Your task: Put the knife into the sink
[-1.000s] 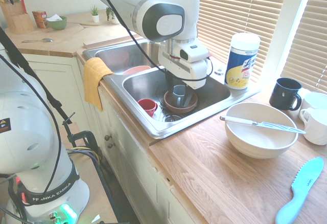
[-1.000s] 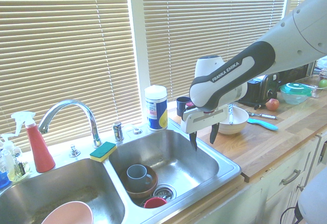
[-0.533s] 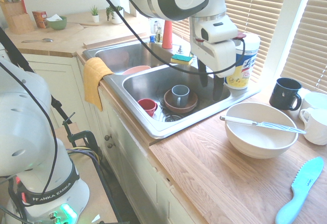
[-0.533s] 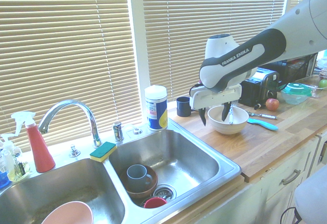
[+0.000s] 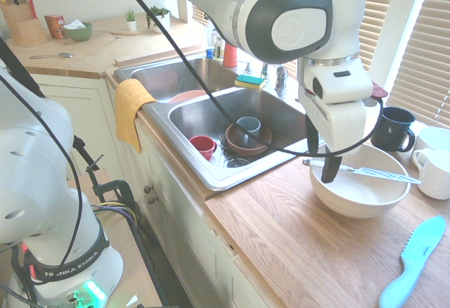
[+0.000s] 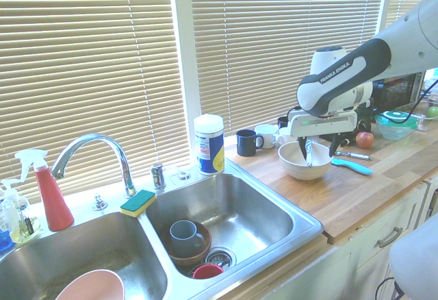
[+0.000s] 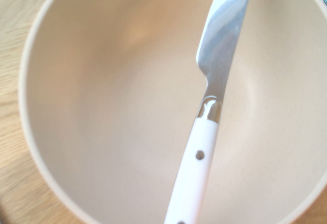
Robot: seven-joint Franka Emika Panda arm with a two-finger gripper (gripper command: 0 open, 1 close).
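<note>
Wrist view: knife [image 7: 212, 106] lies across bowl [image 7: 76, 132] rim, blade tip & handle end cut off by frame. Gripper [image 5: 321, 160] hangs over bowl w/ fingers spread, empty, hiding part of handle in ext. views; sink [image 5: 211, 171] well apart.

Shiny steel sink [image 5: 211, 122]; knife [image 7: 209, 116] has polished metal blade (white glossy handle); matt cream bowl [image 7: 102, 132]; wood-grain counter [image 5: 295, 245].

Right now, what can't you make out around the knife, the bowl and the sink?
- Knife: first exterior view, the gripper covers part of the handle; wrist view, both ends are cut off by the picture's edges.
- Whether the handle rests on the bowl rim: hidden behind the fingers.
- Sink: second exterior view, the left basin is cut off by the edge.
- Wipes canister: second exterior view, print too small to read.
</note>
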